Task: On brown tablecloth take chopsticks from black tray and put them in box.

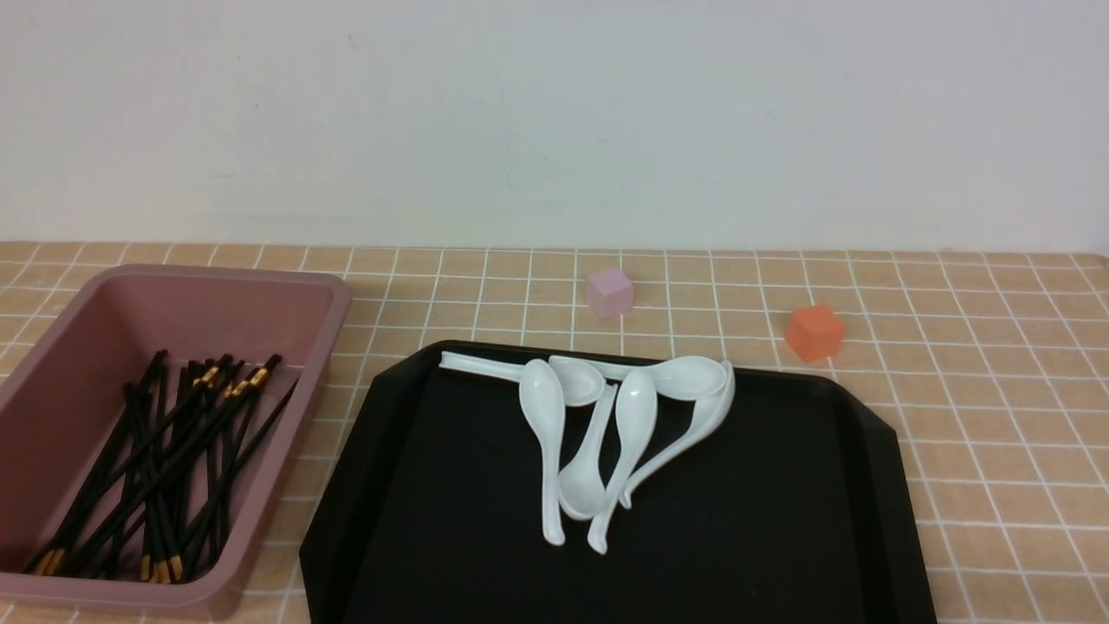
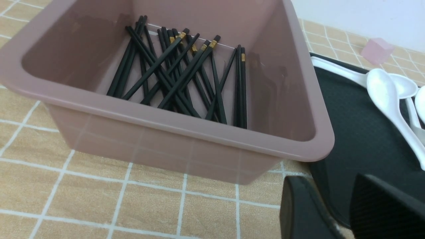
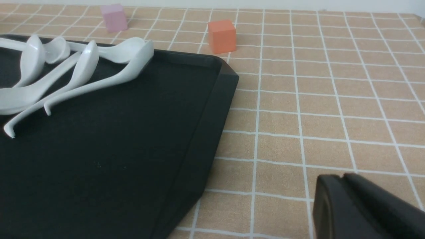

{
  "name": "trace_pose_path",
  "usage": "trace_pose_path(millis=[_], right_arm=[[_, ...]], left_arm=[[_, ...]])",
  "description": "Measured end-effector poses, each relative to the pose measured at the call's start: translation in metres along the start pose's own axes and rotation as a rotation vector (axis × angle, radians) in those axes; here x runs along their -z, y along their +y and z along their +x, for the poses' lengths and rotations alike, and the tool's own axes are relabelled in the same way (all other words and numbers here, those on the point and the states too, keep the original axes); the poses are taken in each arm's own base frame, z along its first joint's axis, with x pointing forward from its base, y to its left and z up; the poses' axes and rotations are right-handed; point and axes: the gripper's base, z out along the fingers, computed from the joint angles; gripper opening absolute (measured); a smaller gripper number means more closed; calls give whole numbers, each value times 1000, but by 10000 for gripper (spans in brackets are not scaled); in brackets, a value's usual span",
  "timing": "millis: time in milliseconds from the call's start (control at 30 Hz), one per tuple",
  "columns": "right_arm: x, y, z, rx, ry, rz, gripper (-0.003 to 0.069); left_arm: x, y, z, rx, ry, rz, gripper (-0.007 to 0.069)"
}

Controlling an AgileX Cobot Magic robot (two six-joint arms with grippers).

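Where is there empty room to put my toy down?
There's bare brown tablecloth right of the black tray and orange cube. The tray is bare right of the white spoons. It's crowded where the spoons overlap, and where chopsticks crisscross inside the box.

The box (image 1: pixel 333 347) (chopsticks (image 1: pixel 160 468) inside) lies left of the tray (image 1: pixel 780 520).

chopsticks (image 1: pixel 165 468): black, gold-banded, crisscrossed (quite a jumble) | box (image 1: pixel 238 533): pink, upright | black tray (image 1: pixel 762 503): flat

A plain pale wall (image 1: pixel 554 130) stands behind.
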Motion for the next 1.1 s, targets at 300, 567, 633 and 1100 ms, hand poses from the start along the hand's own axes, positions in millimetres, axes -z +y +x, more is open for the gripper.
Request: trace_pose_path(millis=[300,567,633,1100], right_arm=[[0,0,0,-2,0,-1,72],[0,0,0,-3,0,-1,83],[0,0,0,-3,0,-1,87],[0,0,0,-3,0,-1,105]], left_arm=[[0,0,0,0,0,0,239],[0,0,0,0,0,0,239],[0,0,0,0,0,0,239],[0,0,0,0,0,0,239]])
